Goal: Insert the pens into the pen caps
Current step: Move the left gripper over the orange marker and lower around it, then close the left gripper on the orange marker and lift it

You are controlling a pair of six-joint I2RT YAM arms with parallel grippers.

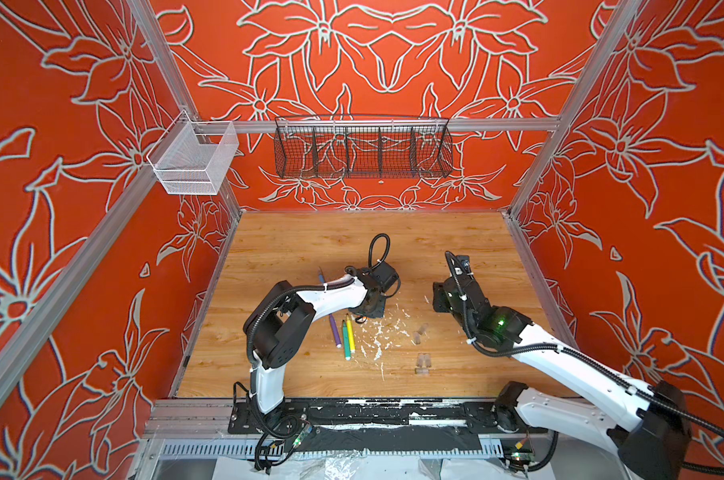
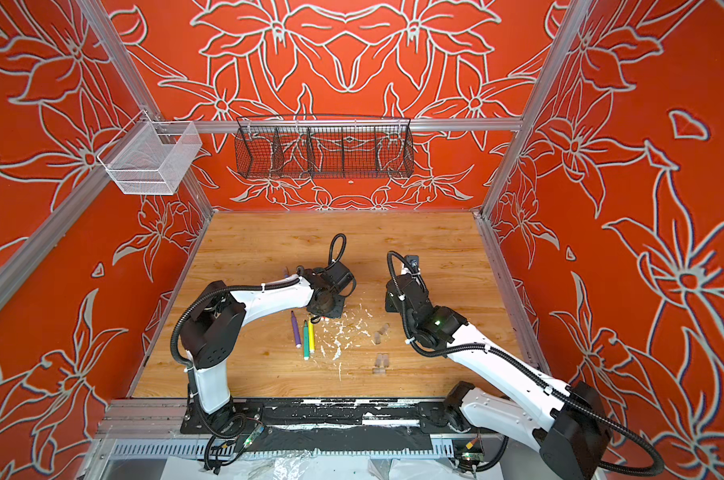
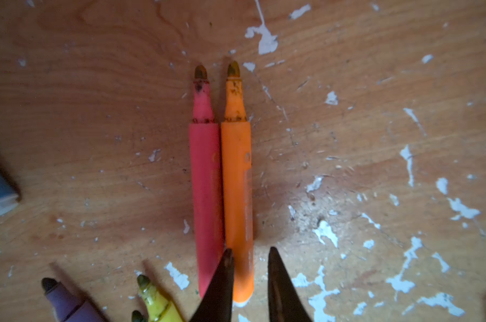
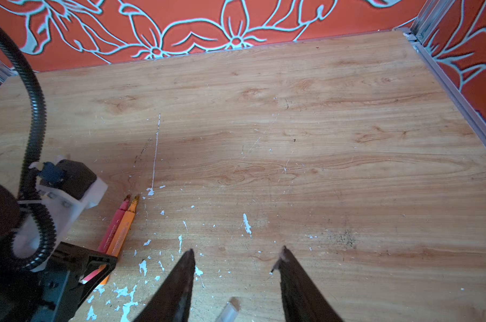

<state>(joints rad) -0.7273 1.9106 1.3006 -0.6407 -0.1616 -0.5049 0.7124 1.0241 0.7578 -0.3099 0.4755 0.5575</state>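
Left end effector (image 3: 250, 252) sits low over the wood-grain counter (image 3: 96, 97). Its slim black fingers are slightly apart, astride the tail of the orange matte plastic marker pen (image 3: 236, 181); not yet pinched, I judge. The pen's long axis runs straight out from the fingers, stained felt tip toward 12 o'clock, barrel touching the pink-red marker pen (image 3: 205, 181). The stubby clear plastic pen caps (image 1: 421, 330) lie at 4 o'clock, nearer the right end effector (image 4: 237, 251), whose fingers are wide apart and empty. Chalky white flecks (image 3: 267, 41) litter the grain.
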